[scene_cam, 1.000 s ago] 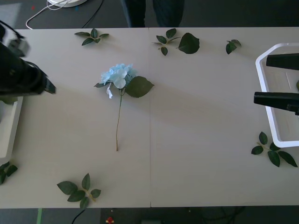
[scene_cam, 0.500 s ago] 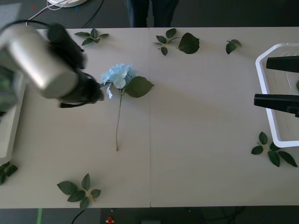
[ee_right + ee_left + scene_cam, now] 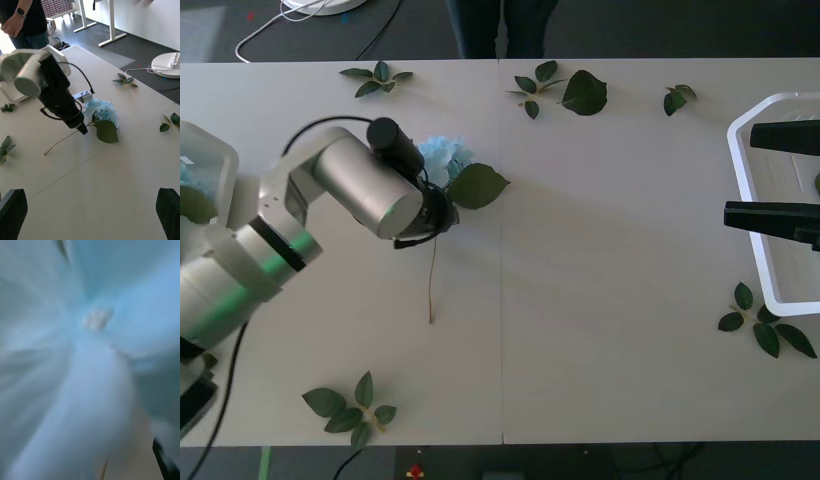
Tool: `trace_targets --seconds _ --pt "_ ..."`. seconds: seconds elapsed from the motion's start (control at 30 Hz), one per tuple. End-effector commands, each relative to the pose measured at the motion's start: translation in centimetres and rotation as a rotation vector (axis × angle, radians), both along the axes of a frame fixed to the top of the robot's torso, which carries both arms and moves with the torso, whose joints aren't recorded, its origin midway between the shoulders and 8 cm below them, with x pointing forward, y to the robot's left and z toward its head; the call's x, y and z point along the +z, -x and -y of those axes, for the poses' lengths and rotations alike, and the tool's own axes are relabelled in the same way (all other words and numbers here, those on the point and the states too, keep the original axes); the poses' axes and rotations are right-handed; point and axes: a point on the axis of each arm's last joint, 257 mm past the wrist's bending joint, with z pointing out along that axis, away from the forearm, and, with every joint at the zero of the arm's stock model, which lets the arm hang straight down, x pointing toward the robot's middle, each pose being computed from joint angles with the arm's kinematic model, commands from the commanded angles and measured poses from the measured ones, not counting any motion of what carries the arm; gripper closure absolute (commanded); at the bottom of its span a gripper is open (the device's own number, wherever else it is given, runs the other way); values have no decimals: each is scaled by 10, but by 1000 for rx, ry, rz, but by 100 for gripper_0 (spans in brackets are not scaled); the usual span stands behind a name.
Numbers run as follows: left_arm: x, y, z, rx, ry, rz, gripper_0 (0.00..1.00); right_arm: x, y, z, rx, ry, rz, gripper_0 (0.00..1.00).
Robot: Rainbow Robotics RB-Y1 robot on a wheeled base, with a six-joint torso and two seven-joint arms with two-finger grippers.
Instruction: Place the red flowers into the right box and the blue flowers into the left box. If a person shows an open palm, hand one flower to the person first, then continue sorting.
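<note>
Blue flower (image 3: 442,152) lies mid-desk (image 3: 600,250), light and floppy; best pinched on its thin stem just under the soft bloom. Left tool (image 3: 81,129) sits there, grip unclear; right tool (image 3: 90,210) waits wide.

– What is seen underneath everything?
– A pale table (image 3: 600,300) is seen, split by a thin seam down its middle.

– What is laid on it?
– One blue flower (image 3: 446,152) is laid left of the seam, its stem (image 3: 432,290) stretched toward the near edge. Loose leaf sprigs (image 3: 350,408) are scattered along the far edge, at the near left and at the right. The right box (image 3: 742,190) is set at the right edge, and the left box (image 3: 212,150) at the left edge.

– Is the flower touched by any sprig?
– No; they are kept apart.
</note>
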Motion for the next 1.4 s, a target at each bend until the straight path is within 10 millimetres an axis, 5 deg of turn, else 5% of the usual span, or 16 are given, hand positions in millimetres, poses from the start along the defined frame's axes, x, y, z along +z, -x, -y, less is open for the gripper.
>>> trace_targets --seconds 0.03,0.57,0.6,0.67,0.7,0.73,1.4 --pt "8 -13 29 -64 6 55 0 0 3 4 8 45 11 0" --pt "-10 -7 28 -128 -107 90 0 0 3 4 8 45 11 0" --pt "-11 -7 26 -129 -112 90 7 0 3 4 8 45 11 0" --pt "-12 -7 25 -136 -127 94 65 0 3 4 8 45 11 0" --pt "-13 -7 24 -137 -132 94 88 0 3 4 8 45 11 0" --pt "-13 -7 24 -137 -138 98 100 0 3 4 8 45 11 0" --pt "-7 -17 12 -128 -191 144 100 0 3 4 8 45 11 0"
